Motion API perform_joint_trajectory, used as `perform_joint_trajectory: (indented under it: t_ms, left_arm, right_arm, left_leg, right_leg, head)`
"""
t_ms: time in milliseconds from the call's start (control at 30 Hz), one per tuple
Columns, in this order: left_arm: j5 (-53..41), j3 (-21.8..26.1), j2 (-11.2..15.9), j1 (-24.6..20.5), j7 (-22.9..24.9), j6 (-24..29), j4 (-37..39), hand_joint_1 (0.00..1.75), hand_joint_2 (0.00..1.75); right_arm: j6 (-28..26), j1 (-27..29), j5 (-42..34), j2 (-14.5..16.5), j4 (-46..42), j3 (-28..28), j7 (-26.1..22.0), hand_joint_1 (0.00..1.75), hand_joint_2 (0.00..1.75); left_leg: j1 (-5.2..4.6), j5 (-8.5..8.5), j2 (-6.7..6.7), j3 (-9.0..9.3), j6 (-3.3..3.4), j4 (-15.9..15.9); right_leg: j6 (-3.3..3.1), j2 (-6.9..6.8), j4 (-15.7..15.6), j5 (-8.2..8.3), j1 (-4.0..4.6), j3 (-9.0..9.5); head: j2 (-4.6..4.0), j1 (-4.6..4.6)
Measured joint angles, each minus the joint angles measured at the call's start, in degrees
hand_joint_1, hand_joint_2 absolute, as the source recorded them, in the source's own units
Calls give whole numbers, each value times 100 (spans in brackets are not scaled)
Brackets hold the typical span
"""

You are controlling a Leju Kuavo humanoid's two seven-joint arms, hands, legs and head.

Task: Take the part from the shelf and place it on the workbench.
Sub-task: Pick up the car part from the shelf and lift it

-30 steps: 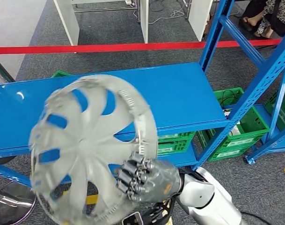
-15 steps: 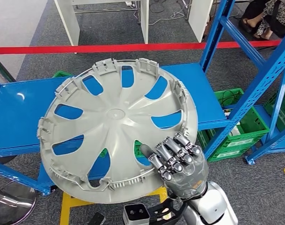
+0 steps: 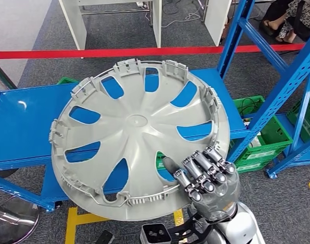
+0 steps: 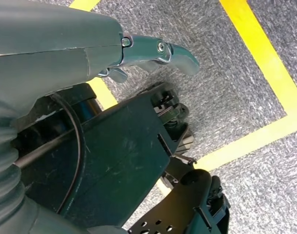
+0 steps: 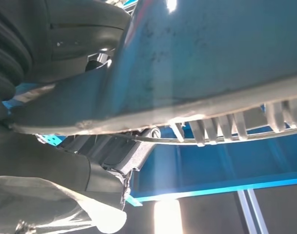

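Note:
A large grey plastic hubcap (image 3: 134, 134), inner side up with clips round its rim, hangs above the blue shelf (image 3: 22, 127). My right hand (image 3: 205, 180) grips its near right rim, fingers curled over the top. The right wrist view looks along the hubcap's underside (image 5: 213, 58), with my right hand (image 5: 58, 161) clamped on its edge. My left hand (image 4: 102, 48) hangs down by my side over grey carpet, its fingers straight and holding nothing.
Blue rack uprights (image 3: 283, 86) rise on the right, with green crates (image 3: 268, 137) beneath. A red barrier tape (image 3: 88, 52) runs across behind the shelf. White table legs (image 3: 73, 23) stand beyond it. Yellow floor lines (image 4: 271, 68) mark the carpet below me.
The hubcap swung from tilted and blurred at the left to nearly flat, then drifted right and slightly up. My right hand turned with it, fingers now over the rim.

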Motion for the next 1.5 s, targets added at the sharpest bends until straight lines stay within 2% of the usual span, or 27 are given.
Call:
perform_joint_trajectory:
  t_ms: [267, 433, 533, 600, 667, 733, 767, 800, 833, 867, 933, 1000, 1067, 1100, 1133, 1167, 1233, 1267, 1300, 1333, 1400, 1433, 1467, 1500]
  left_arm:
    - [-7, 1, 2, -9, -1, 27, 0, 0, 175]
    - [-8, 1, 5, -11, 61, 87, 0, 0, 175]
    - [-1, 1, 5, -11, 78, 106, 0, 0, 175]
    - [20, 2, 3, -13, 88, 116, 0, 0, 175]
    - [62, 4, -1, -14, 96, 129, 0, 0, 175]
    - [98, 13, -2, -8, 97, 145, 0, 0, 175]
    - [113, 21, -2, -4, 96, 154, 0, 0, 175]
    - [128, 31, 0, -2, 96, 160, 0, 0, 175]
    - [147, 46, 1, -1, 95, 164, 0, 0, 175]
    - [170, 64, 3, -3, 91, 170, 0, 0, 175]
    - [200, 106, 15, -15, 79, 192, 0, 0, 175]
    - [226, 137, 38, -36, 77, 237, 0, 0, 175]
    - [266, 161, 62, -46, 97, 285, 0, 0, 175]
    - [284, 172, 72, -49, 108, 300, 0, 0, 175]
    - [293, 182, 80, -53, 115, 308, 0, 0, 175]
    - [301, 190, 85, -58, 122, 315, 0, 0, 175]
    - [331, 218, 86, -62, 171, 342, 0, 0, 175]
    - [367, 240, 87, -61, 215, 359, 1, 0, 175]
    - [423, 268, 90, -60, 265, 371, 1, 0, 175]
    - [496, 302, 96, -59, 312, 374, 1, 0, 175]
    - [642, 389, 128, -59, 382, 366, 2, 0, 175]
    - [696, 434, 150, -60, 403, 361, 2, 0, 175]
    - [728, 477, 172, -60, 416, 358, 2, 0, 175]
    - [746, 511, 191, -58, 428, 358, 2, 0, 175]
  right_arm:
    - [-1, 68, 1, 0, -175, -8, -4, 175, 175]
    - [0, 151, 1, 0, -276, -13, -1, 175, 175]
    - [1, 195, 2, 1, -348, -29, -5, 175, 175]
    - [1, 251, 2, 2, -437, -68, -32, 175, 175]
    - [1, 336, 1, 2, -554, -140, -73, 175, 175]
    - [1, 441, -1, 2, -674, -233, -98, 175, 175]
    - [0, 494, -1, 1, -730, -282, -102, 175, 175]
    - [-1, 539, -1, 1, -781, -332, -102, 175, 175]
    - [0, 573, 0, 0, -831, -385, -99, 175, 175]
    - [0, 595, 1, 0, -876, -437, -95, 175, 175]
    - [1, 615, 0, 0, -955, -523, -70, 175, 175]
    - [1, 630, -1, 0, -1009, -563, -15, 175, 175]
    - [1, 647, 0, 0, -1033, -581, 50, 175, 175]
    - [1, 654, 1, 0, -1034, -591, 73, 175, 175]
    - [2, 659, 2, 0, -1038, -603, 89, 175, 175]
    - [2, 664, 3, 0, -1044, -614, 95, 175, 175]
    - [2, 686, 3, 0, -1055, -639, 83, 175, 175]
    - [2, 706, 3, 0, -1057, -652, 77, 175, 175]
    - [2, 731, 3, -1, -1058, -663, 77, 175, 175]
    - [2, 758, 3, -2, -1062, -671, 90, 175, 175]
    - [2, 811, 3, -5, -1087, -687, 127, 175, 175]
    - [2, 832, 3, -7, -1107, -697, 143, 175, 175]
    - [2, 847, 3, -8, -1123, -707, 157, 175, 175]
    - [2, 860, 2, -8, -1136, -716, 166, 175, 175]
  left_leg:
    - [-5, -3, 0, -1, 4, 10]
    - [-26, -25, 0, -8, 38, 43]
    - [-42, -4, -1, -7, 87, 34]
    - [-19, 55, 6, 11, 149, -43]
    - [5, 101, 12, 10, 199, -101]
    - [4, 111, 11, -18, 211, -94]
    - [3, 113, 11, -28, 211, -84]
    - [5, 114, 8, -34, 208, -72]
    - [11, 113, 4, -38, 199, -56]
    - [17, 108, -1, -43, 181, -33]
    - [12, 103, -14, -85, 109, 28]
    - [-3, 135, -27, -150, 24, 85]
    - [5, 157, -35, -197, -39, 117]
    - [12, 87, -29, -233, -66, 172]
    - [21, -61, -23, -299, -94, 320]
    - [31, -285, -15, -396, -121, 587]
    - [45, -752, -7, -616, -162, 1332]
    - [48, -874, -6, -664, -166, 1607]
    - [46, -879, -5, -623, -156, 1690]
    - [41, -775, -5, -474, -130, 1535]
    - [11, -477, 1, 37, -19, 735]
    - [-9, -386, 10, 271, 35, 328]
    - [-30, -340, 18, 419, 71, 49]
    - [-51, -336, 25, 471, 92, -84]
  right_leg:
    - [4, 0, -5, 3, -6, 0]
    - [22, -1, -8, 6, -30, 3]
    - [80, -4, -19, 32, -44, 18]
    - [112, 21, 54, -66, -46, -27]
    - [125, 76, 530, -395, -46, -255]
    - [139, 106, 1289, -724, -47, -600]
    - [146, 109, 1526, -755, -50, -708]
    - [154, 109, 1560, -671, -55, -723]
    - [161, 109, 1361, -484, -64, -629]
    - [170, 111, 995, -261, -77, -456]
    - [164, 149, 358, -27, -80, -112]
    - [129, 189, 186, -28, -64, -32]
    - [52, 175, 181, 15, -65, -107]
    - [-4, 160, 180, 44, -67, -142]
    - [-66, 138, 174, 80, -72, -183]
    - [-119, 116, 172, 117, -73, -232]
    - [-175, 80, 176, 189, -49, -333]
    - [-187, 63, 178, 224, -33, -382]
    - [-194, 48, 179, 259, -16, -426]
    - [-197, 39, 179, 292, 3, -465]
    - [-199, 30, 179, 358, 36, -527]
    - [-190, 27, 179, 394, 49, -553]
    - [-170, 21, 177, 431, 51, -576]
    - [-142, 15, 173, 469, 43, -596]
  head:
    - [0, 0]
    - [0, -2]
    - [0, -3]
    - [0, 5]
    - [0, 20]
    - [0, 28]
    - [0, 28]
    - [0, 29]
    - [0, 29]
    - [0, 30]
    - [0, 32]
    - [0, 32]
    - [0, 34]
    - [0, 26]
    - [0, 12]
    - [0, -2]
    - [0, -23]
    - [0, -21]
    - [0, -23]
    - [0, -22]
    - [0, -20]
    - [0, -16]
    - [0, -16]
    - [0, -16]
